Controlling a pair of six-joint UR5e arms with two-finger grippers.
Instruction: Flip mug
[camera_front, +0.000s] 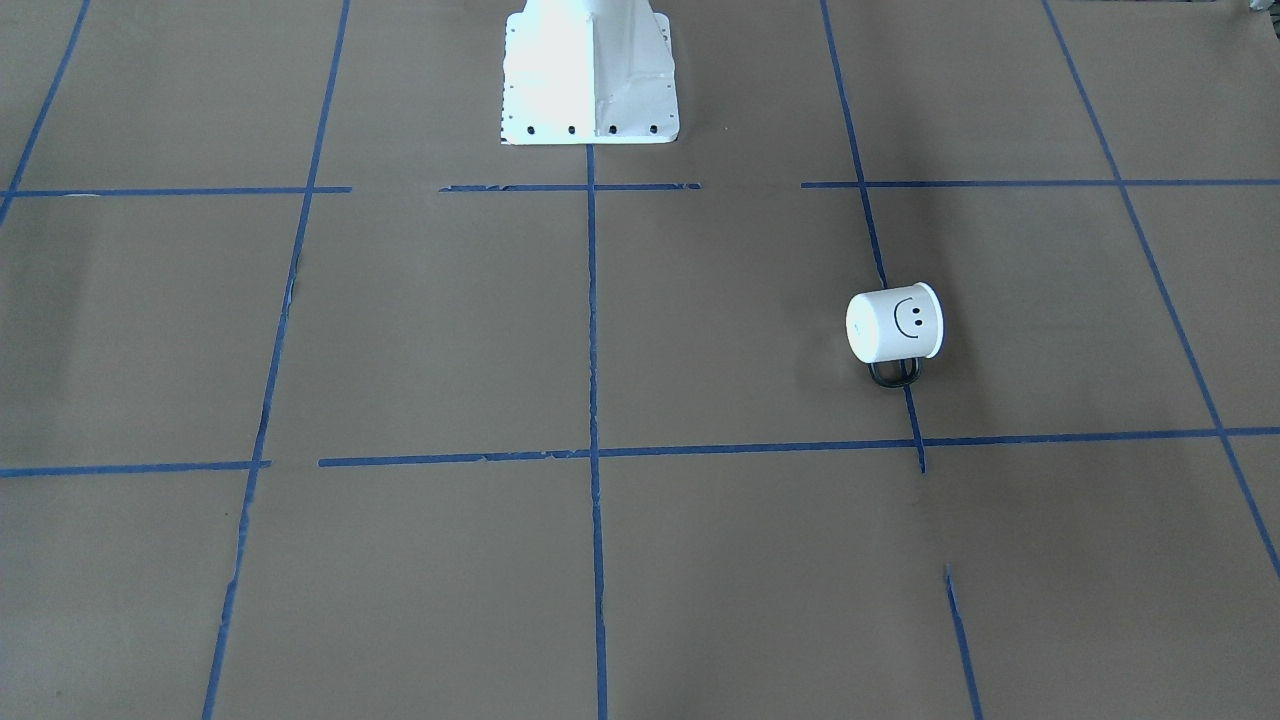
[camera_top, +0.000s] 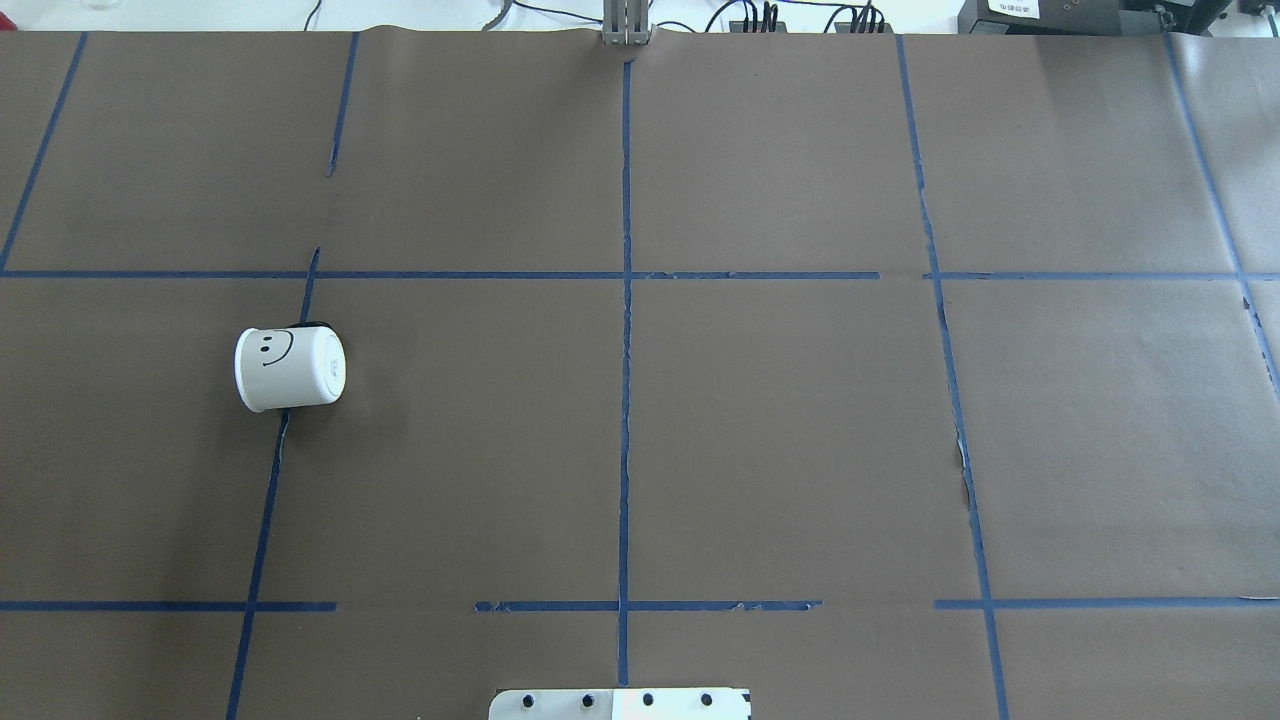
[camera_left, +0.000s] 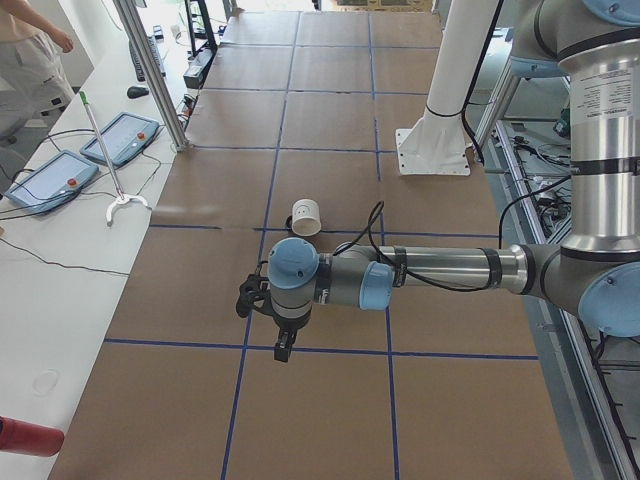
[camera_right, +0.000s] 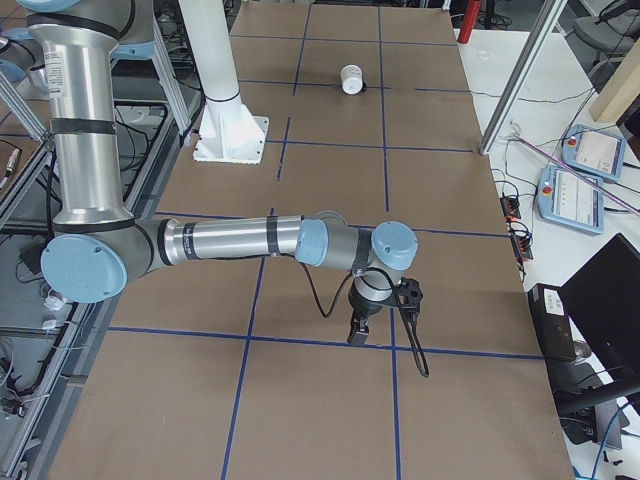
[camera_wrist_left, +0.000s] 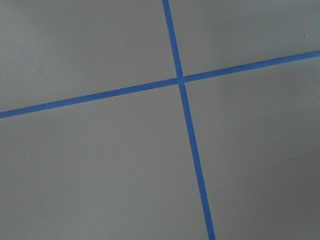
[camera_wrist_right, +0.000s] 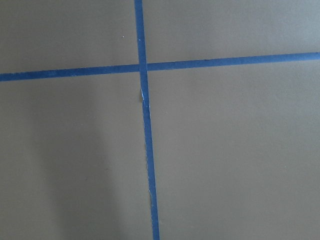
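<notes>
Lying on its side, the mug (camera_top: 290, 370) rests on the left half of the desk (camera_top: 780, 450). Its flat bottom points at the middle of the desk and its open mouth points at the left end. The smiley face (camera_front: 910, 318) looks up. The dark handle (camera_front: 893, 373) sticks out on the far side, low by the desk. The mug sits right on a blue tape line (camera_top: 262, 520), with bare brown paper all round it and the desk's edges well away.

The left tool (camera_left: 284, 345) hangs over the desk farther toward the left end, apart from the mug. The right tool (camera_right: 357, 330) hangs near the right end, well apart from the mug. I cannot tell if either tool is released or clenched.
</notes>
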